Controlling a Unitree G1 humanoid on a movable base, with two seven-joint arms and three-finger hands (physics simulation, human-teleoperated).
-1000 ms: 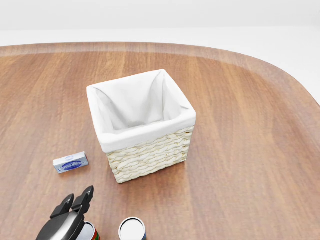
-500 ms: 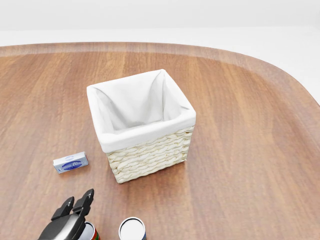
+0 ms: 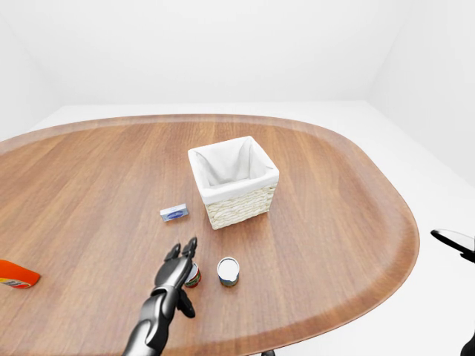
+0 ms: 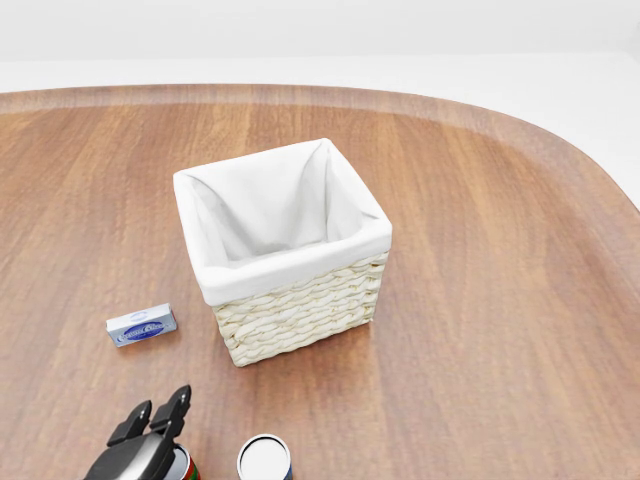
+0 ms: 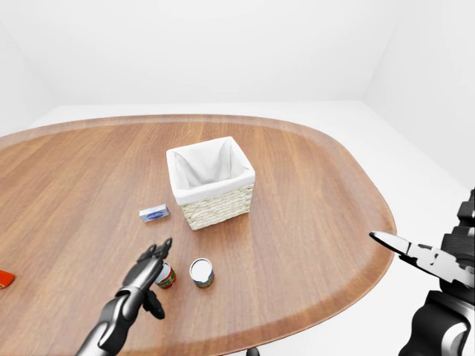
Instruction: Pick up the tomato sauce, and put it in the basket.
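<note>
The tomato sauce can (image 3: 193, 277), red with a green band, stands upright on the table below and left of the basket in the left-eye view. My left hand (image 3: 182, 258) hovers beside it with its fingers stretched out and open, leaving most of the can's top in view; I cannot tell whether they touch. In the head view only a sliver of the can (image 4: 188, 468) shows beside the hand (image 4: 158, 410). The wicker basket (image 3: 242, 208) with a white cloth lining stands empty near the table's middle. My right hand (image 5: 413, 254) hangs off the table's right edge, fingers spread, holding nothing.
A second can with a white lid (image 3: 228, 270) stands just right of the tomato sauce. A small blue-and-white box (image 3: 174, 213) lies left of the basket. An orange-red object (image 3: 15, 274) lies at the table's far left edge. The table is an oval wooden top (image 3: 334, 200).
In the head view my left hand has slid a little toward the bottom edge, its fingertips now lower. The basket, box and cans have not moved.
</note>
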